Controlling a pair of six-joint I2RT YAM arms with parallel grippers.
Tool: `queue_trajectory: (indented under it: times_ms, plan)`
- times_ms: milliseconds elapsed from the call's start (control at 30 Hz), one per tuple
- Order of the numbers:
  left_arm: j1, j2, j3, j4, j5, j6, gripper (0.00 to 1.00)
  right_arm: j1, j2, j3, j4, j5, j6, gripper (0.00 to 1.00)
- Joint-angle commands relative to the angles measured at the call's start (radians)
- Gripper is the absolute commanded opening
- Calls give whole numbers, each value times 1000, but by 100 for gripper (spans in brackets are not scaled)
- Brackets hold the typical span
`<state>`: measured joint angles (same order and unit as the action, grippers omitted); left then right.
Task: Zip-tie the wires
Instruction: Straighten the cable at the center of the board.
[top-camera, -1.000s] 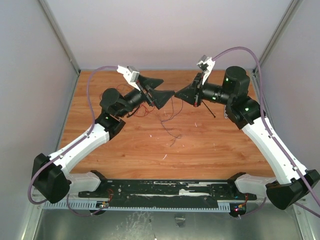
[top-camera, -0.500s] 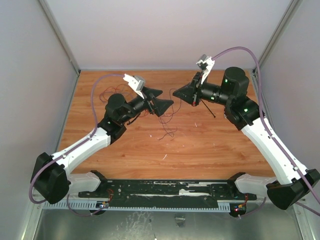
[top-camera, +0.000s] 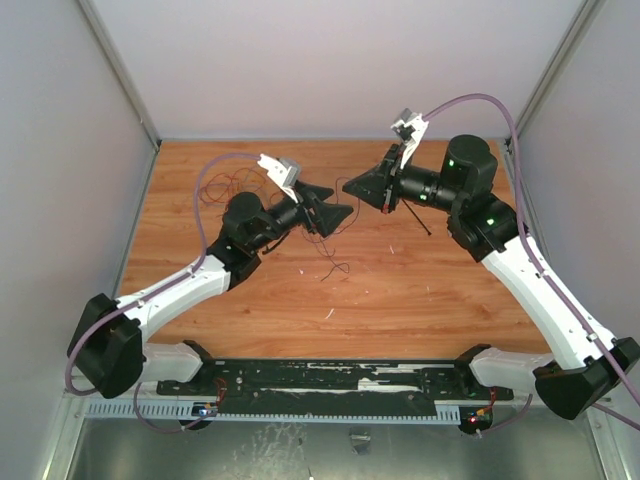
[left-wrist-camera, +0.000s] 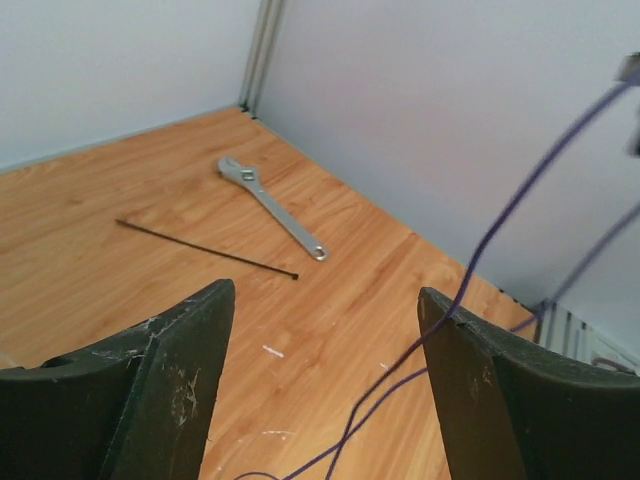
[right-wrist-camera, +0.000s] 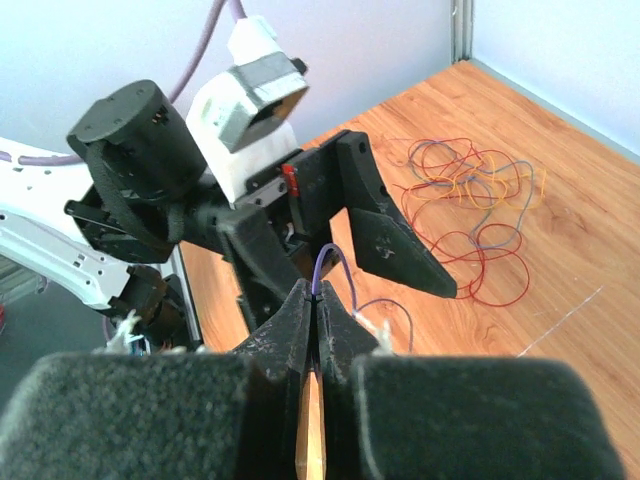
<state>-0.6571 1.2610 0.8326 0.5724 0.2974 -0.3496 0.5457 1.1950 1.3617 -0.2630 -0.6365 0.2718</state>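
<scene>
Left wrist, zip tie (left-wrist-camera: 207, 249), thin, straight, black

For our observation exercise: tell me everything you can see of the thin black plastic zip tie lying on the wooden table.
The thin black plastic zip tie is a narrow, straight strip, unlooped, lying flat on the orange-brown wooden table. One end looks slightly thicker, perhaps its head. Only the table touches it. The silver metal adjustable wrench lies just beyond it, apart, angled differently. From above, one end disappears under the right arm.
</scene>
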Motion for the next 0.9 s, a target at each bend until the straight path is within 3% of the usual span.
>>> queue_trajectory:
  times_ms: [0,367,533,767,867]
  plan:
    - [-9,28,-36,64,-125,-9,78,14,-28,-14,28,7,19,0]
    - [-9,133,-101,107,-343,25,57,16,-83,0,25,-9,50,0]
    - [-9,189,-108,109,-394,41,40,15,-112,17,-20,51,25,0]
    - [-8,177,-116,55,-452,74,4,12,-108,65,-205,322,-52,0]
    - [-7,139,-113,14,-456,102,0,6,-98,74,-301,481,-86,0]
